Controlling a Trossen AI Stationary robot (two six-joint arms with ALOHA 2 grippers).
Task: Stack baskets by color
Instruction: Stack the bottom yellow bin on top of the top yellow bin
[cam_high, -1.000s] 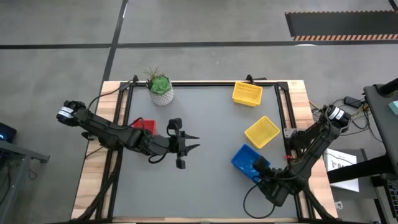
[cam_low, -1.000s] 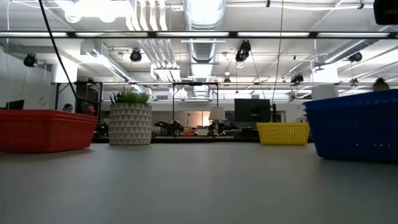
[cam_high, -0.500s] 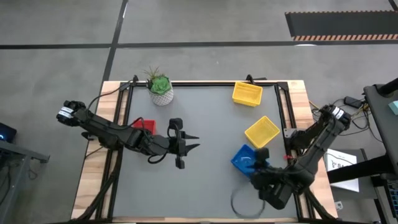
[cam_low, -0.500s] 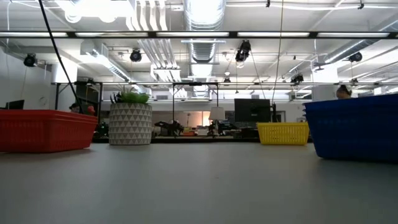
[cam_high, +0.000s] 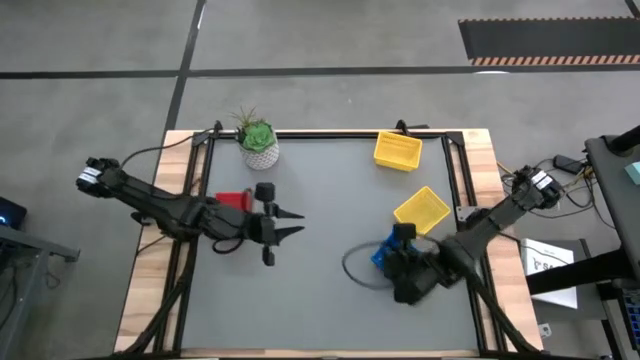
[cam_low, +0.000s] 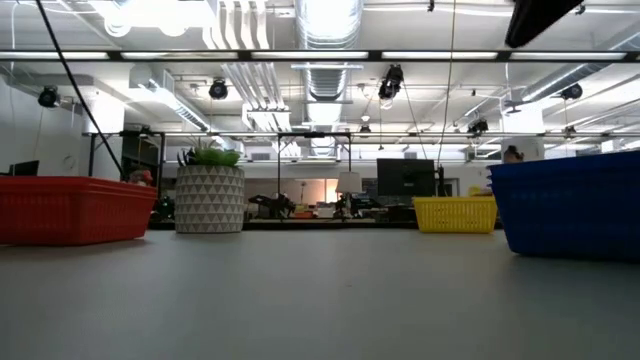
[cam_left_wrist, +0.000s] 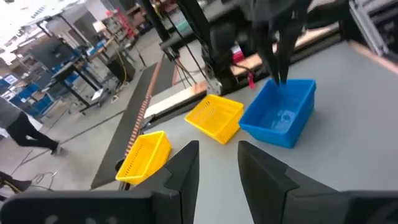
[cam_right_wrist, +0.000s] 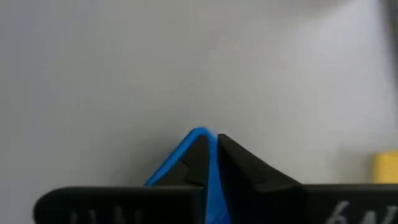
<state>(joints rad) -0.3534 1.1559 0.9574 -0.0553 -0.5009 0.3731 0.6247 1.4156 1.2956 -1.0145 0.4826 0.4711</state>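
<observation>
A blue basket (cam_left_wrist: 278, 114) rests by its base on the grey table, right of centre, and my right gripper (cam_high: 398, 250) stands over it, shut and empty; from above the gripper hides most of it. Two yellow baskets lie apart on the right, one nearer the middle (cam_high: 422, 210) and one at the far edge (cam_high: 398, 150). A red basket (cam_high: 232, 202) sits on the left. My left gripper (cam_high: 296, 222) hangs open next to the red basket, pointing toward the table's right, with nothing between its fingers. My right gripper holds nothing between its two fingers, in the air above the blue basket. The fingers slant down toward it from above. The basket stands upright with its base on the table.
A white-potted green plant (cam_high: 258, 142) stands at the far edge, left of centre. A grey cable loop (cam_high: 362, 268) hangs beside my right gripper. Bare grey table (cam_high: 330, 300) lies between the arms and along the near edge.
My right gripper has risen and swung from the near right corner toward the table's left, rolling its wrist, and now stands over the blue basket. My left gripper has drawn back a little toward the table's left edge. The baskets have stayed where they were.
</observation>
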